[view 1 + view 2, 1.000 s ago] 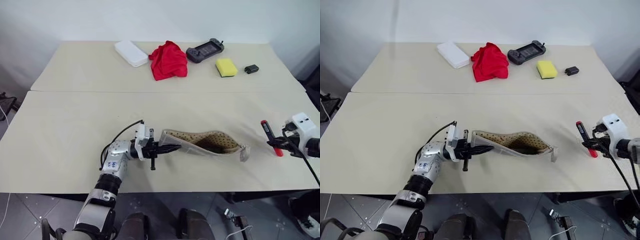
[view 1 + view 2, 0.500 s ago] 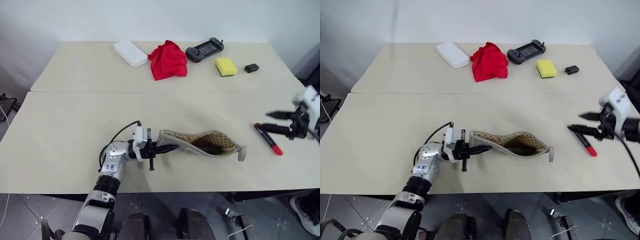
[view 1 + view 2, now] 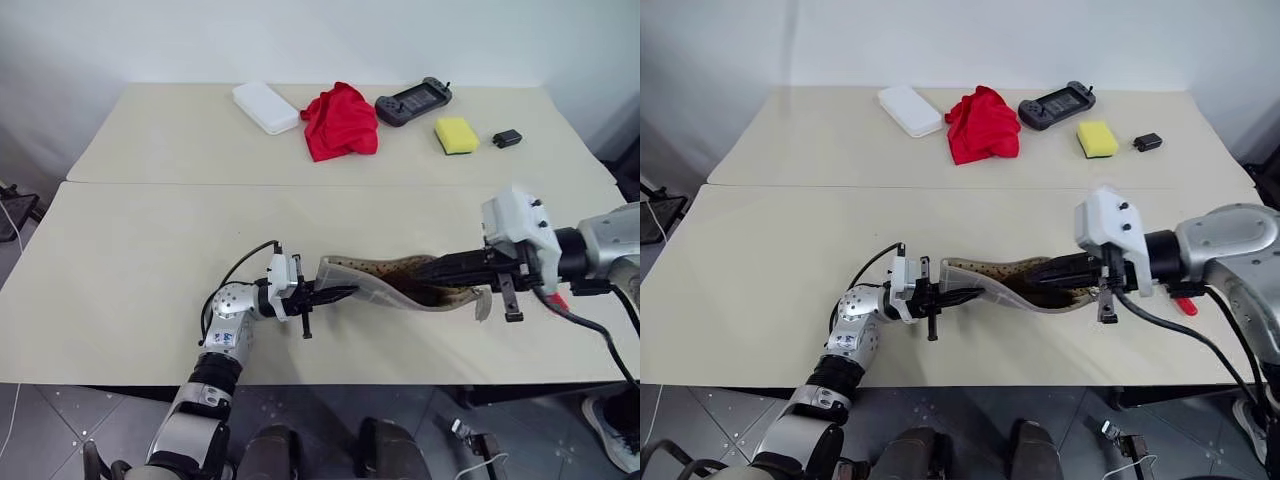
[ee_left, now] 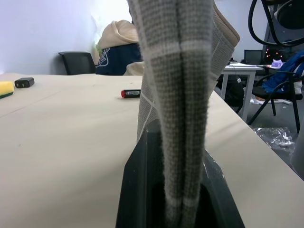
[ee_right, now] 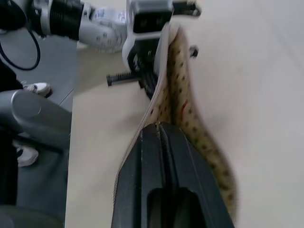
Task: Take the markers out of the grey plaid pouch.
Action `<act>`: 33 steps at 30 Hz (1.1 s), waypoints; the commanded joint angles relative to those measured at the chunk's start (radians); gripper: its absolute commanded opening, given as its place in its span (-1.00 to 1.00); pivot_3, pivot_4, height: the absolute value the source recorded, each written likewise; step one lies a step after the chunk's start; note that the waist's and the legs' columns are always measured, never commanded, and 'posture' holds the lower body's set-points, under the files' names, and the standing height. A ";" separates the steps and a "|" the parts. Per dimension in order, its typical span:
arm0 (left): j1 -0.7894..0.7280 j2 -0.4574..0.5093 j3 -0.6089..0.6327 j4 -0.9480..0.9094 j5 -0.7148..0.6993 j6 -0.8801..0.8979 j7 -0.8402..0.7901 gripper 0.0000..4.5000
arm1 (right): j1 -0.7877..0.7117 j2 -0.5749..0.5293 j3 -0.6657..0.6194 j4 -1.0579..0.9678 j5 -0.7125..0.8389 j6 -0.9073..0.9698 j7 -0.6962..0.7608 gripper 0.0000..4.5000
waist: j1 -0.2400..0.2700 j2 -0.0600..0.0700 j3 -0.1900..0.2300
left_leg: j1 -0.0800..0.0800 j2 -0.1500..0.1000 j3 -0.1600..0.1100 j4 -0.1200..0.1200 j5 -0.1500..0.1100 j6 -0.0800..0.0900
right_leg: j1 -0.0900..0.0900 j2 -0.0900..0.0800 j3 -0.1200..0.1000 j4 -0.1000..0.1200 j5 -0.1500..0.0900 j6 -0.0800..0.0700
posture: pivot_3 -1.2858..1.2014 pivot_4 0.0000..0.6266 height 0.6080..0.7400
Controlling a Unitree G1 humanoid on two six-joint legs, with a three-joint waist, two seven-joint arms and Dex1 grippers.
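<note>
1. Right gripper reaches in from the right with its two black fingers pressed together, their tips at the open mouth of the grey plaid pouch; the right wrist view shows those closed fingers lying against the tan dotted lining, with nothing visible between them.
2. Left gripper is clamped on the pouch's left end (the left wrist view shows the plaid fabric squeezed between its fingers and rising upright from them).
3. Held this way, the pouch hangs over the near table, mouth gaping upward, its right end with the clear loop just beside the right gripper's body.
4. One marker, black with a red tip, lies flat on the table to the right of the pouch, well apart from its held end; in the head views its red end peeks out beneath the right wrist.
5. Whether any marker remains inside the pouch cannot be told; the interior is dark where the fingers enter.
6. On the far table sit a white flat box, a red cloth, a dark handheld game console, a yellow sponge and a small black block, all well apart from the pouch.
</note>
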 commanded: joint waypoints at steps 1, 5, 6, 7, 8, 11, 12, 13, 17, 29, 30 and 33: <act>0.029 -0.009 -0.005 0.029 0.002 0.001 0.008 -1.00 | -0.018 0.027 0.086 -0.010 -0.078 0.020 -0.076 -0.99 | 0.000 0.000 0.000 | 0.000 0.000 0.000 0.000 0.000 0.000 | 0.000 0.000 0.000 0.000 0.000 0.000 | 0.03 -0.52 1.00; 0.023 -0.014 -0.004 0.034 0.003 0.004 0.013 -1.00 | -0.061 0.068 0.211 0.055 -0.235 0.048 -0.198 -0.99 | -0.002 0.001 -0.001 | 0.000 0.000 0.000 0.000 0.000 0.000 | 0.000 0.000 0.000 0.001 0.000 0.000 | 0.03 -0.52 1.00; 0.024 -0.014 -0.004 0.033 0.003 0.004 0.011 -1.00 | -0.066 0.050 0.256 0.068 -0.298 -0.011 -0.176 -0.99 | 0.000 0.002 -0.001 | 0.000 0.000 0.001 0.000 0.000 0.000 | 0.000 0.000 0.000 0.001 0.000 0.000 | 0.03 -0.52 1.00; 0.025 -0.015 -0.005 0.032 0.003 0.005 0.010 -1.00 | -0.073 0.040 0.288 0.080 -0.343 -0.053 -0.164 -0.99 | 0.001 0.002 -0.001 | 0.000 -0.001 0.000 0.000 0.000 0.000 | 0.000 0.000 0.000 0.000 0.000 0.000 | 0.03 -0.52 1.00; 0.026 -0.016 -0.006 0.031 0.003 0.005 0.009 -1.00 | -0.080 0.045 0.305 0.092 -0.378 -0.093 -0.163 -0.99 | 0.002 0.002 -0.002 | 0.000 -0.004 0.000 0.000 0.000 0.000 | 0.000 0.000 0.000 0.000 0.000 0.000 | 0.03 -0.52 1.00; 0.027 -0.016 -0.006 0.030 0.005 0.008 0.010 -1.00 | -0.101 0.061 0.329 0.096 -0.407 -0.128 -0.139 -0.66 | 0.002 0.002 -0.002 | 0.000 -0.005 0.001 0.000 0.000 0.000 | 0.000 0.000 0.000 0.000 0.000 0.000 | 0.03 -0.52 1.00; 0.027 -0.016 -0.005 0.030 0.005 0.008 0.011 -1.00 | -0.103 0.064 0.336 0.097 -0.428 -0.161 -0.136 -0.60 | 0.002 0.002 -0.002 | 0.000 -0.005 0.001 0.000 0.000 0.000 | 0.000 0.000 0.000 0.000 0.000 0.000 | 0.03 -0.52 1.00; 0.027 -0.015 -0.004 0.031 0.005 0.008 0.012 -1.00 | -0.104 0.066 0.342 0.094 -0.445 -0.179 -0.136 -0.49 | 0.002 0.002 -0.002 | 0.000 -0.005 0.001 0.000 0.000 0.000 | 0.000 0.000 0.000 0.000 0.000 0.000 | 0.03 -0.52 1.00; 0.026 -0.012 -0.001 0.032 0.005 0.011 0.015 -1.00 | -0.105 0.073 0.364 0.092 -0.501 -0.240 -0.114 0.04 | 0.002 0.002 -0.002 | 0.000 -0.005 0.001 0.000 0.000 0.000 | 0.000 0.000 0.000 0.000 0.000 0.000 | 0.03 -0.52 1.00; 0.008 -0.016 0.004 0.049 0.005 0.015 0.020 -1.00 | -0.203 0.170 0.456 0.121 -0.594 -0.237 -0.059 0.86 | -0.003 0.004 -0.003 | 0.000 -0.004 0.001 0.000 0.000 0.000 | 0.000 0.000 0.000 0.000 0.000 0.000 | 0.03 -0.52 1.00; 0.005 -0.019 0.004 0.051 0.004 0.016 0.020 -1.00 | -0.215 0.175 0.480 0.139 -0.627 -0.263 -0.052 0.86 | -0.004 0.005 -0.003 | 0.000 -0.004 0.001 0.000 0.000 0.000 | 0.000 0.000 0.000 0.000 0.000 0.000 | 0.03 -0.52 1.00; -0.002 -0.025 0.005 0.059 0.004 0.016 0.021 -1.00 | -0.242 0.211 0.522 0.198 -0.703 -0.323 -0.067 0.86 | -0.006 0.008 -0.005 | 0.000 -0.005 0.001 0.000 0.000 0.000 | 0.000 0.001 0.000 0.001 0.000 0.000 | 0.03 -0.52 1.00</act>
